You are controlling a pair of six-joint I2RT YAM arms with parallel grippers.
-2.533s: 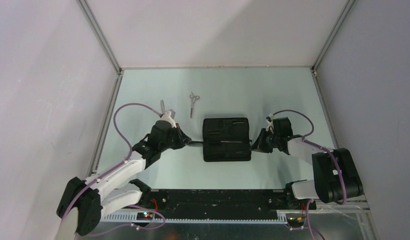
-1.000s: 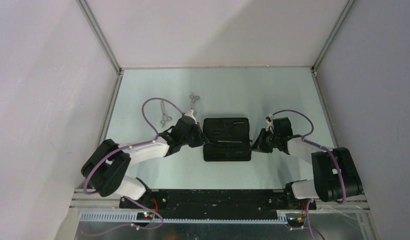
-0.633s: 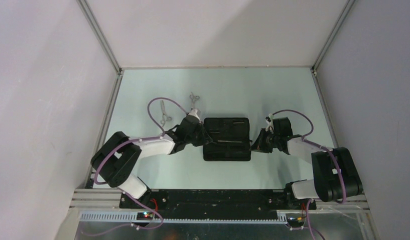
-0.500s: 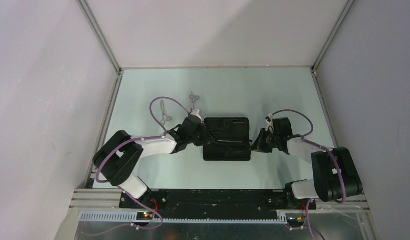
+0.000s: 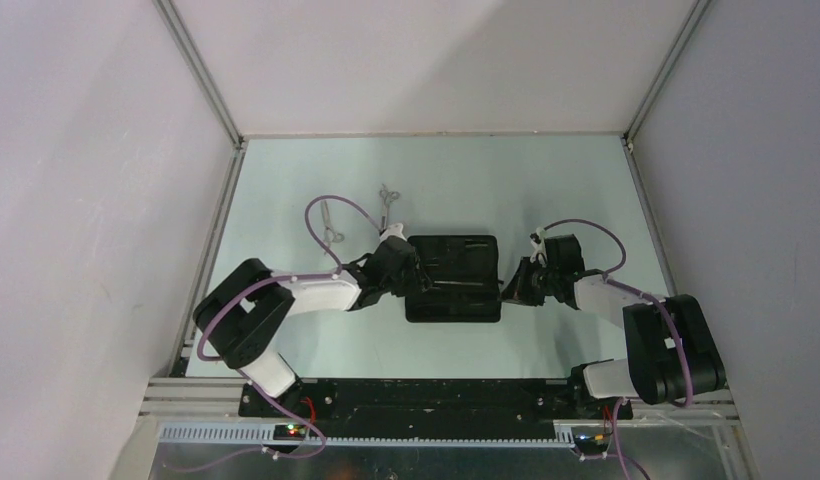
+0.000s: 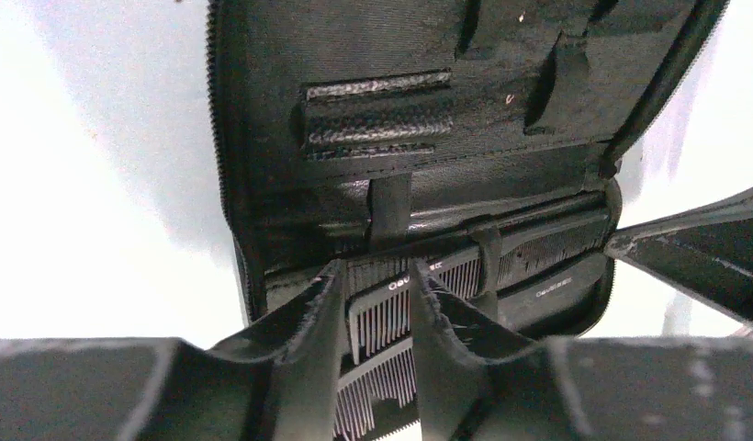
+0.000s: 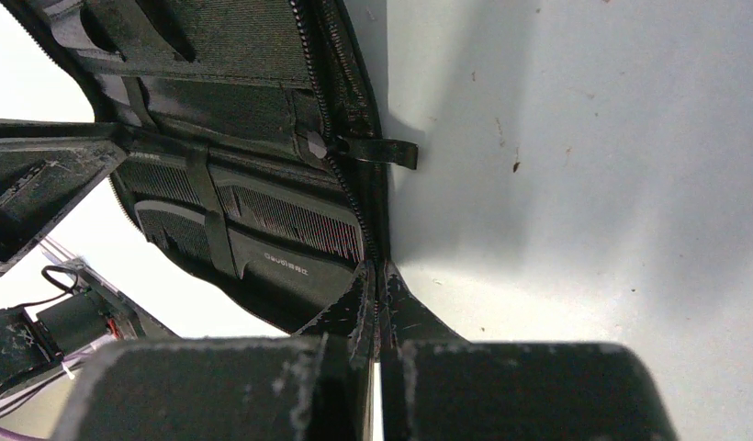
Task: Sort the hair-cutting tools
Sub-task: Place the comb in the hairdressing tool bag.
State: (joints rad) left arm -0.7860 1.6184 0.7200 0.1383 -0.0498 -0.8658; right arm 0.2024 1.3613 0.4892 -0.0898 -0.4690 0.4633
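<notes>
- My left claw [image 6: 368, 322] is open. Its two fingers stand either side of the left end of the black comb [image 6: 538, 255], with the teeth showing in the gap between them.
- My right claw [image 7: 377, 303] is pinched tight on the zipped right rim of the pouch [image 5: 466, 250], pinning it to the surface [image 5: 546, 180].
- The comb lies lengthwise in the near half of the open pouch, tucked under an elastic strap [image 6: 488, 262]. What looks like a second comb sits just near of it.
- I judge the comb light, thin and slick, stiff along its spine, with teeth that could bend or snag. The spine at the left end, outside the strap, is the place to grip.
- The strap will drag, so the comb should slide out leftward along its length, not lift straight up. The soft pouch would follow if my right claw let go.
- Both scissors rest on the bare surface to the far left of the pouch, one pair [image 5: 331, 222] further left than the other [image 5: 388, 198], well apart from my claws.
- They look hard, smooth and flat-lying, so I judge them awkward to pick up. The looped rings are the best hold.
- The zip pull [image 7: 377, 152] sticks out at the right rim, clear of the comb.
</notes>
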